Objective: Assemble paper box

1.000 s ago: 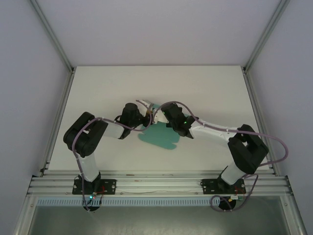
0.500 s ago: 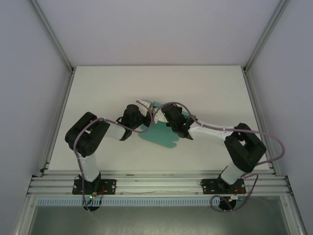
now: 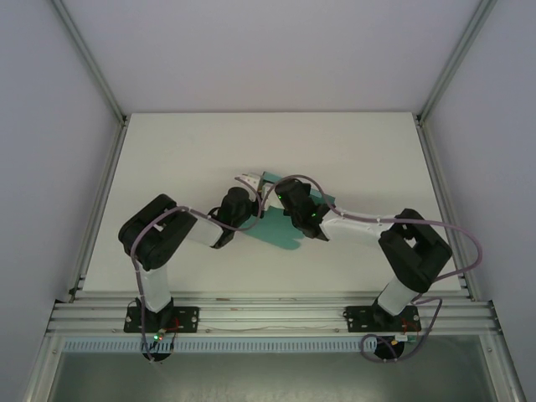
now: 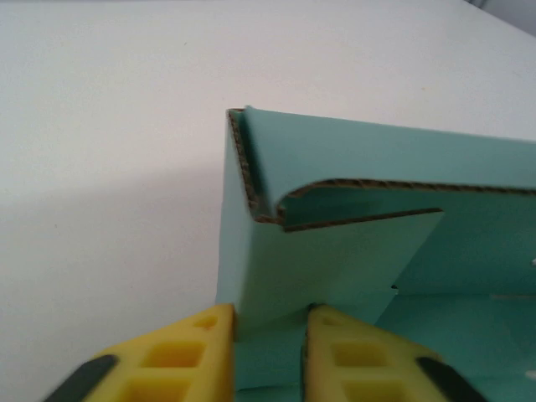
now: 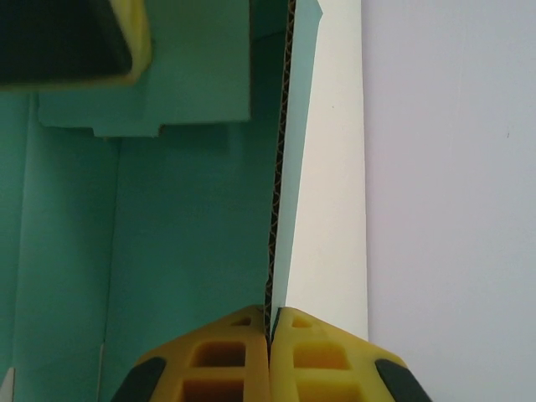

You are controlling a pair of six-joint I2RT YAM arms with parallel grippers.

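Observation:
The teal paper box [image 3: 282,231] lies mid-table, partly folded, with both arms meeting over its far end. In the left wrist view a raised wall [image 4: 335,268] with a folded-over corrugated edge faces the camera. My left gripper [image 4: 270,322] is open, its yellow fingertips [image 4: 205,339] set apart against that wall's lower edge near the corner. My right gripper [image 5: 270,328] is shut on the thin edge of an upright side wall [image 5: 322,167], with the box's teal inside [image 5: 184,234] to its left. One left finger [image 5: 138,38] shows at the top left of the right wrist view.
The white table [image 3: 167,159] stretches on all sides of the box. Grey walls and aluminium frame posts [image 3: 100,180] bound the table to left and right. The arm bases sit on the rail [image 3: 268,314] at the near edge.
The left arm has swung right and forward toward the box. The right arm's elbow has drawn in leftward. The box has shifted slightly right and away.

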